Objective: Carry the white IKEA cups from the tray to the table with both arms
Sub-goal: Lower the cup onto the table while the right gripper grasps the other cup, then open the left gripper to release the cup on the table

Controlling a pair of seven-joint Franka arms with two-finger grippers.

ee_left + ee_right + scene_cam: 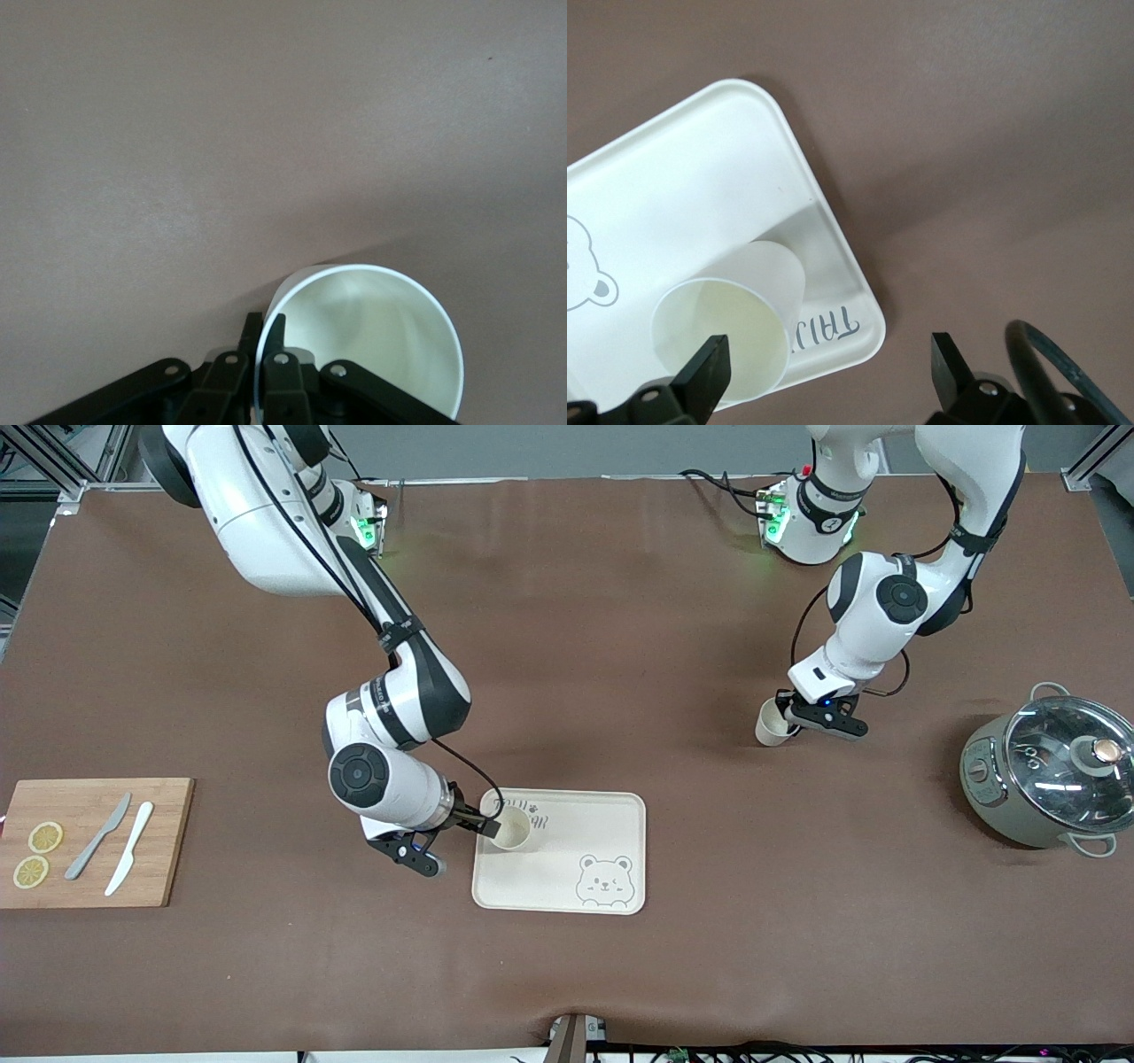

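One white cup (512, 828) stands upright on the bear-printed tray (611, 824), in the corner toward the right arm's end, farther from the front camera. My right gripper (456, 843) is open at that corner. One fingertip (709, 372) is at the cup's (731, 328) mouth and the other is over the table past the tray's (700, 177) edge. My left gripper (791, 722) is shut on the rim of the second white cup (772, 724), one finger inside (276, 341) and one outside. That cup (372, 336) is tilted, low over the bare table.
A grey pot with a glass lid (1050, 775) stands at the left arm's end of the table. A wooden cutting board (89, 841) with two knives and two lemon slices lies at the right arm's end.
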